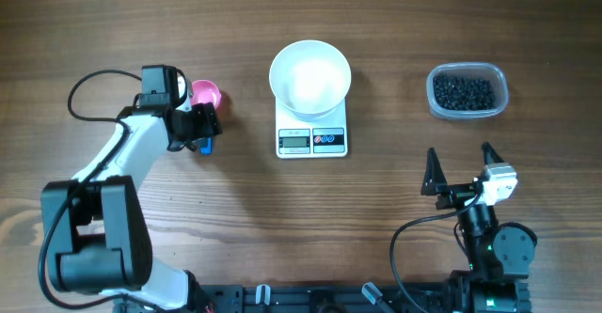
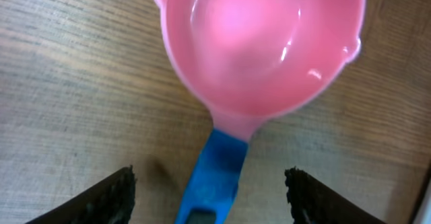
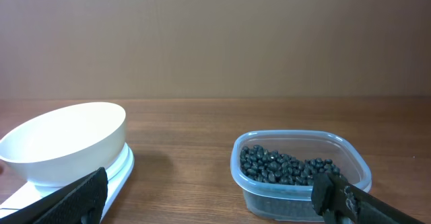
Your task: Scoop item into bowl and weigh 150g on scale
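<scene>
Overhead view first: the black beans (image 1: pixel 463 91) all sit in the clear tub (image 1: pixel 499 78), straight ahead of my right gripper (image 1: pixel 459 158) and well apart from my left gripper (image 2: pixel 212 200). The white bowl (image 1: pixel 310 76) stands on the scale (image 1: pixel 312 141), between my two grippers, and it looks empty. By my reckoning nothing is scooped yet; gripping, scooping, tipping and weighing all lie ahead. I cannot read the display.

The pink scoop (image 2: pixel 256 42) lies right under my left gripper, cup pointing away. My left fingers (image 2: pixel 114 197) are spread either side of its blue handle (image 2: pixel 217 170), not touching it. My right fingers are spread wide, holding nothing.

Count: one tub, one heap of beans too many to number, one bowl, one scale, one scoop, two grippers.
</scene>
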`<action>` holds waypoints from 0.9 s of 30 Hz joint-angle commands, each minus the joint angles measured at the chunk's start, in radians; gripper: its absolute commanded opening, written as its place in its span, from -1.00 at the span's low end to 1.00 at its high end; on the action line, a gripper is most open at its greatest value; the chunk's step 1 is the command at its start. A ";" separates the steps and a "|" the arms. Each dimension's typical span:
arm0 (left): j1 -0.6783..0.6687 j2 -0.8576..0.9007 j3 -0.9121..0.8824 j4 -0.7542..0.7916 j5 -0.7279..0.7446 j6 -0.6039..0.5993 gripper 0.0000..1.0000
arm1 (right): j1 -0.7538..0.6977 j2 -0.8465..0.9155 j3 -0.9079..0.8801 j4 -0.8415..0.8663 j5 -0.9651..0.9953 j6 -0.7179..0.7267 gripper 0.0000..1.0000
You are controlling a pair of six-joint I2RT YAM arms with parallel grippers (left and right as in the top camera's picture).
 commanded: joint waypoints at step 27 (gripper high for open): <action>-0.101 0.100 -0.005 0.134 -0.161 0.077 0.45 | 0.005 -0.003 -0.001 0.004 0.018 -0.007 1.00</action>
